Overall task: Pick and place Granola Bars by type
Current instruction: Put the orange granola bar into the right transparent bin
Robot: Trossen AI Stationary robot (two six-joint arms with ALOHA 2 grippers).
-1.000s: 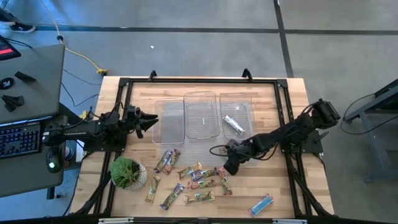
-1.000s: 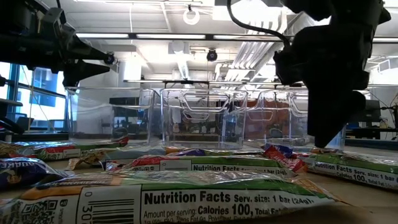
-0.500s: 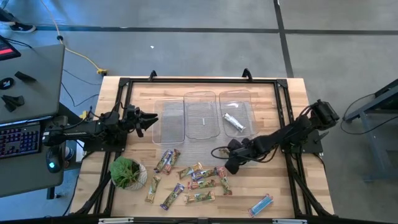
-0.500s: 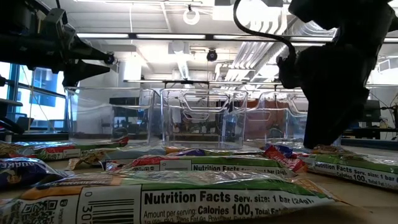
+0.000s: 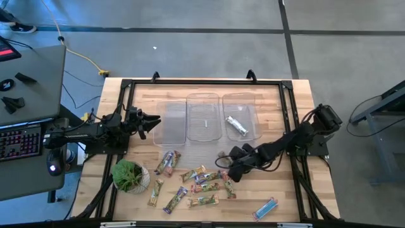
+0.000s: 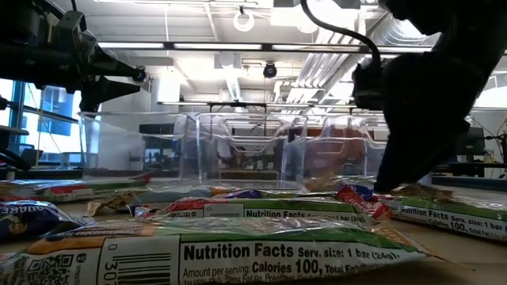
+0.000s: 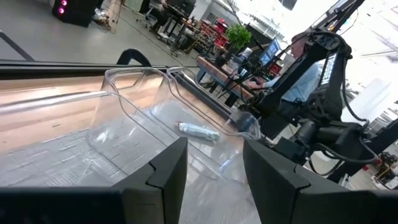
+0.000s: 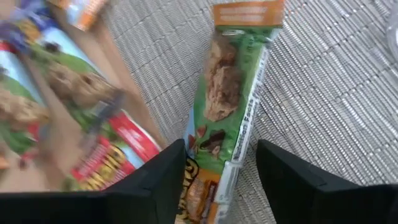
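Several granola bars lie scattered flat on the table's near half. My right gripper slants down over their right end. In the right wrist view it stands open with one finger on either side of a green-and-orange bar that lies flat on the grey mat. One silvery bar lies in the right-hand clear tray. My left gripper is held level and open beside the left tray, with nothing between its fingers.
Three clear trays stand side by side at the table's middle: left, middle and right. A potted plant stands at the near left. A blue bar lies apart near the front edge. A black frame rims the table.
My right gripper has come down and a little toward the table's near edge, tipping more steeply onto the bars at the pile's right end. In the low view its fingertips have dropped to the level of the wrappers. One bar has moved, and its end now shows left of my right gripper.
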